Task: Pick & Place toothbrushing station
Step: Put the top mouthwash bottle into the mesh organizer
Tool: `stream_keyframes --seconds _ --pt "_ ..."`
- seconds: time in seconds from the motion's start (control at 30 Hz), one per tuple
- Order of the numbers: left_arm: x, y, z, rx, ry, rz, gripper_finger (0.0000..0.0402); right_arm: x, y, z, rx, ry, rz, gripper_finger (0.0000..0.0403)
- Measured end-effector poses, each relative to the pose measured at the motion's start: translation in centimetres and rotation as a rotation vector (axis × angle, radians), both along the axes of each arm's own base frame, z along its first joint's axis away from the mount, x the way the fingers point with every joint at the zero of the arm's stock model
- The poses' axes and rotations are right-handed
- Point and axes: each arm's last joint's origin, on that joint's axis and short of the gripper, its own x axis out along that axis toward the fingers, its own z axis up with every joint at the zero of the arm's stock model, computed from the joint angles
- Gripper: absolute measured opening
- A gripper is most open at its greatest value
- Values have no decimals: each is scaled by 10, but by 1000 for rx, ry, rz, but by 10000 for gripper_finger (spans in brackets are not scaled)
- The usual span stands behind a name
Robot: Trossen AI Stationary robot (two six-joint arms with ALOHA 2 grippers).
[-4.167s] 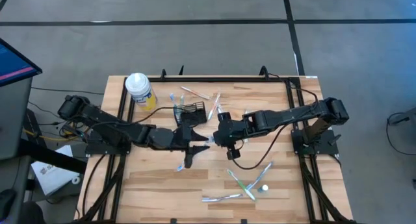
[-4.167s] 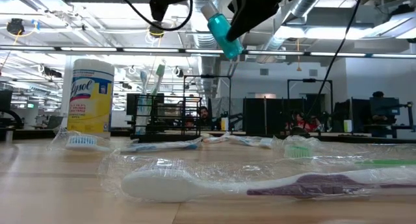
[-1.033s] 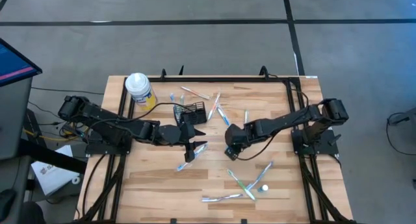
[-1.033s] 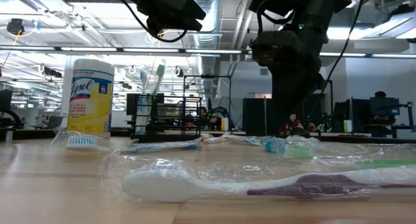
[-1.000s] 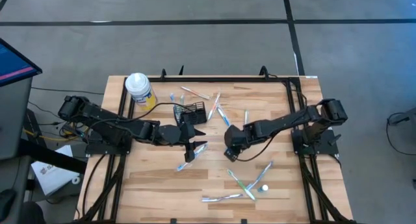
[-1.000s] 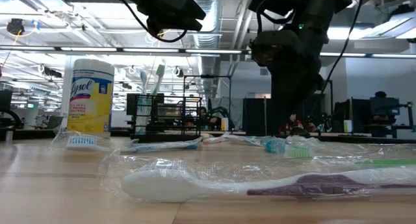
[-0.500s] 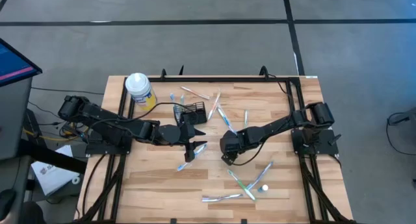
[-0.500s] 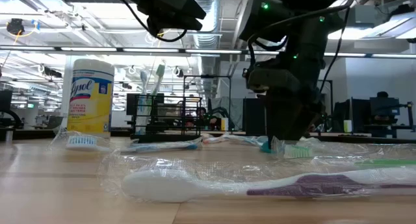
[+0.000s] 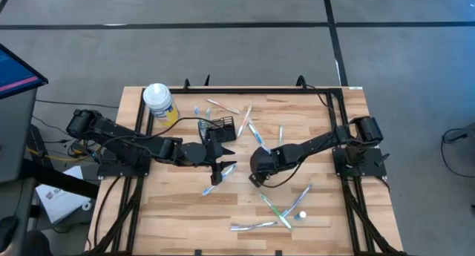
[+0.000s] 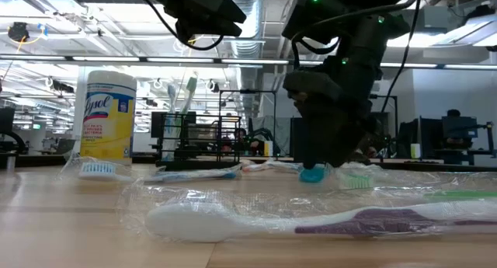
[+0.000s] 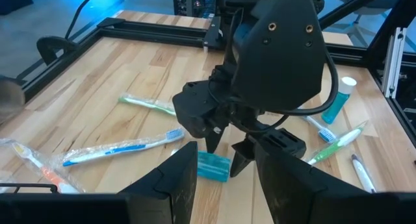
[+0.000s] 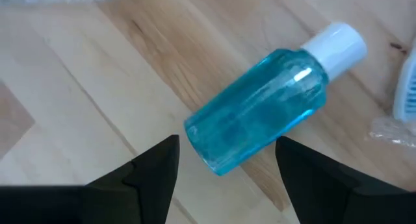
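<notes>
The toothbrushing station [image 9: 221, 127] is a black wire-mesh caddy standing on the table behind the centre, with toothbrushes upright in it; the low view shows it [image 10: 198, 140] too. A small teal bottle with a white cap [image 12: 260, 113] lies on its side on the wood near the table's middle. My right gripper [image 9: 254, 179] is low over the bottle and open, one finger on each side of the bottle's bottom end. My left gripper [image 9: 223, 169] hangs open well above the table, just in front of the caddy, with nothing between its fingers.
A yellow canister with a white lid [image 9: 159, 104] stands at the far left. Wrapped toothbrushes lie scattered: one under my left gripper [image 9: 214, 185], some behind centre [image 9: 256, 133], several near the front [image 9: 278, 208]. A second teal bottle [image 9: 299, 216] stands near the front edge.
My right gripper has moved a little toward the table's right and near edges and come down to just above the table. It now stands over the teal bottle, which lies on the wood.
</notes>
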Motion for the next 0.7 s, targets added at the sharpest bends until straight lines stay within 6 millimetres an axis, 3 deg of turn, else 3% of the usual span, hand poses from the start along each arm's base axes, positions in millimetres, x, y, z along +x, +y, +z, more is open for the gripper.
stream_keyframes --seconds 0.53,0.7 --pt "0 0 0 0 0 0 150 7 -12 2 -19 -68 -64 244" --pt "0 0 0 0 0 0 150 10 -11 -14 -26 -18 -64 244"
